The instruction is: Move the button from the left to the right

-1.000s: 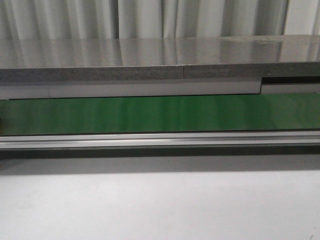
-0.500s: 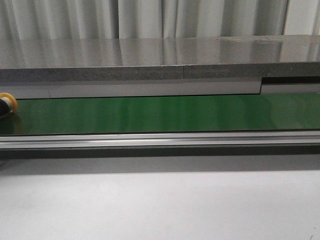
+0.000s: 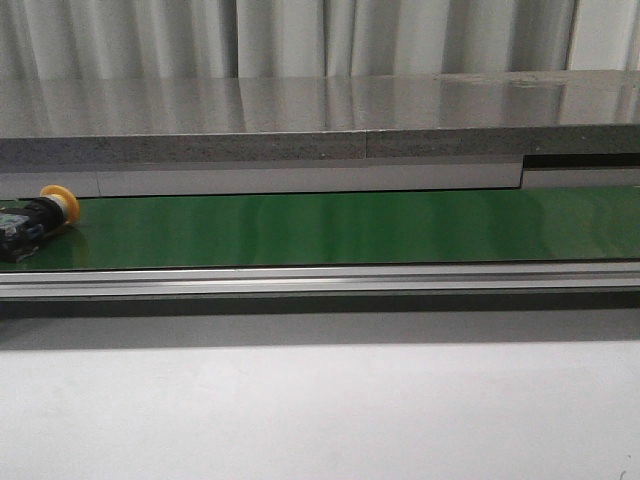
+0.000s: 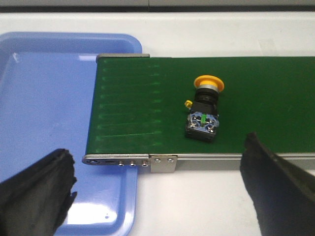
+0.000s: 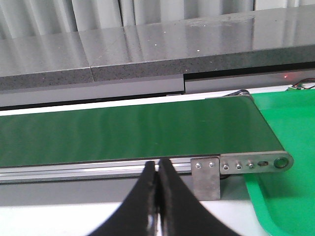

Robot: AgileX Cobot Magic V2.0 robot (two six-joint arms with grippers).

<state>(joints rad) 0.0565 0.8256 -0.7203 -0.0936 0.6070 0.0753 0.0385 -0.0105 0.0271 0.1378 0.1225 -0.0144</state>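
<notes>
The button (image 3: 35,221) lies on its side at the far left of the green conveyor belt (image 3: 330,228), orange-yellow cap toward the right. In the left wrist view the button (image 4: 204,106) lies on the belt (image 4: 133,113), cap pointing away from the fingers, its black body with green and yellow marks nearer them. My left gripper (image 4: 160,189) is open and empty, its fingers (image 4: 275,189) spread wide on the near side of the belt's rail. My right gripper (image 5: 158,166) is shut and empty, in front of the belt's right end (image 5: 147,132). Neither gripper shows in the front view.
A blue tray (image 4: 44,128) sits under the belt's left end. A green tray (image 5: 285,147) sits under the belt's right end. A grey stone ledge (image 3: 320,125) runs behind the belt. A white tabletop (image 3: 320,410) lies in front of the metal rail (image 3: 320,280).
The button has come into the front view from the left edge and travelled a little to the right along the belt. Earlier the belt showed no button.
</notes>
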